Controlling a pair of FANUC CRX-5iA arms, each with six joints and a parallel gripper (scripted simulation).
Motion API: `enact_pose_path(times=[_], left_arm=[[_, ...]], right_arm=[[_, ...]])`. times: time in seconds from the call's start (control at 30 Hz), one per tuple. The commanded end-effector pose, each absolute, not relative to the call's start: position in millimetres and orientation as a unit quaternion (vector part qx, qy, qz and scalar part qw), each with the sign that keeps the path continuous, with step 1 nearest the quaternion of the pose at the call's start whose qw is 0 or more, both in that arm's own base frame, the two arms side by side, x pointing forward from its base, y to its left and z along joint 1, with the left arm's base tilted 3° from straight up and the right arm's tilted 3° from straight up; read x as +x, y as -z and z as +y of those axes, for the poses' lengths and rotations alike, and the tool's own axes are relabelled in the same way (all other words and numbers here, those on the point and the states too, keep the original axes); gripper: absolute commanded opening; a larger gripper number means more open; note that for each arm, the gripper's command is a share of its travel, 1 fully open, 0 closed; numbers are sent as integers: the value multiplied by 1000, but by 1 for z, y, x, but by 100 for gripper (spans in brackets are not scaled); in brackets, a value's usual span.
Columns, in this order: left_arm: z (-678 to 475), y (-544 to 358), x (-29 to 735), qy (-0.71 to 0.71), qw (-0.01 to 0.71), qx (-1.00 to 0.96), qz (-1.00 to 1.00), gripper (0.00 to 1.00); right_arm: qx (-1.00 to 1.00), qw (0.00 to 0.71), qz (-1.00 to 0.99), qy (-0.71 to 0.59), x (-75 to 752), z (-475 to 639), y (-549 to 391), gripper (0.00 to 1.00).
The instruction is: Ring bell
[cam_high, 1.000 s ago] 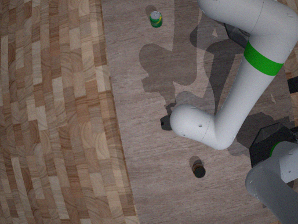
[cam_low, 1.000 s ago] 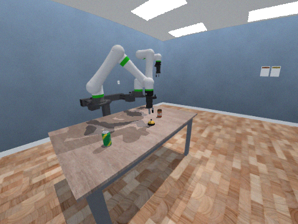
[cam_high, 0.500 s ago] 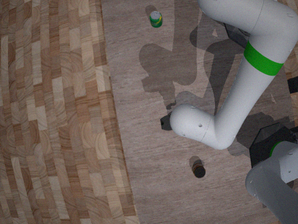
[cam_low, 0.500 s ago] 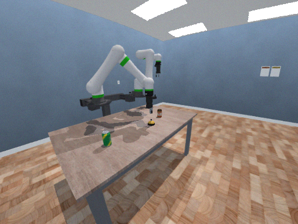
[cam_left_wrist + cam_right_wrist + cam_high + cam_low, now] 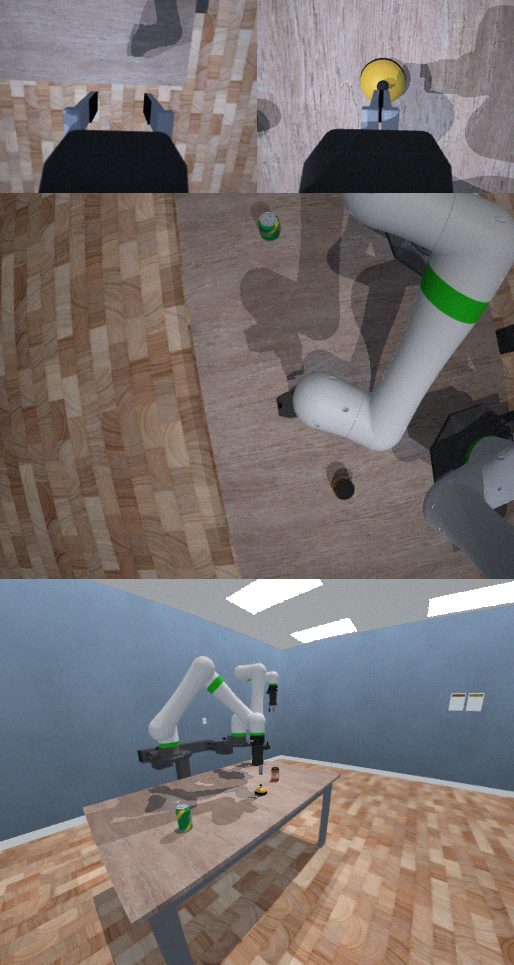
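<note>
Below the right gripper's closed fingertips [image 5: 260,773], an open gap leads down to the bell's black button [image 5: 260,785] [image 5: 382,85]. Off to one side of those fingers, a brown jar [image 5: 343,488] [image 5: 275,774] stands near; a green can [image 5: 269,227] [image 5: 184,818] stands well apart from them, across the table [image 5: 260,513] [image 5: 150,859].

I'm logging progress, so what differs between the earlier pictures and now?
The right pincer has closed its fingers, taking hold of nothing. No other movement is visible: the bell, can and jar stayed put, the bell upright.
</note>
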State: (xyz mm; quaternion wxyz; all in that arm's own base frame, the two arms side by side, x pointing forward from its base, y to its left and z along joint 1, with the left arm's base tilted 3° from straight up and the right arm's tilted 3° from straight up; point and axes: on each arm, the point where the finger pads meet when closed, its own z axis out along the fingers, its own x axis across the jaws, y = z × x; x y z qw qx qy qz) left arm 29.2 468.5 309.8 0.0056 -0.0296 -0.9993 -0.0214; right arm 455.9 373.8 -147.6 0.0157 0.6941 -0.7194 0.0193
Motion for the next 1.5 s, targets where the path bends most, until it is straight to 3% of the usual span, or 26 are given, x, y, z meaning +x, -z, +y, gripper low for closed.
enact_pose_path(times=[0.0,1.47], left_arm=[[469,-311,29,23,5,-30,-999,100],[469,-311,29,23,5,-30,-999,100]], right_arm=[[694,14,-719,-19,457,375,146,17],[694,14,-720,-20,457,374,167,17]])
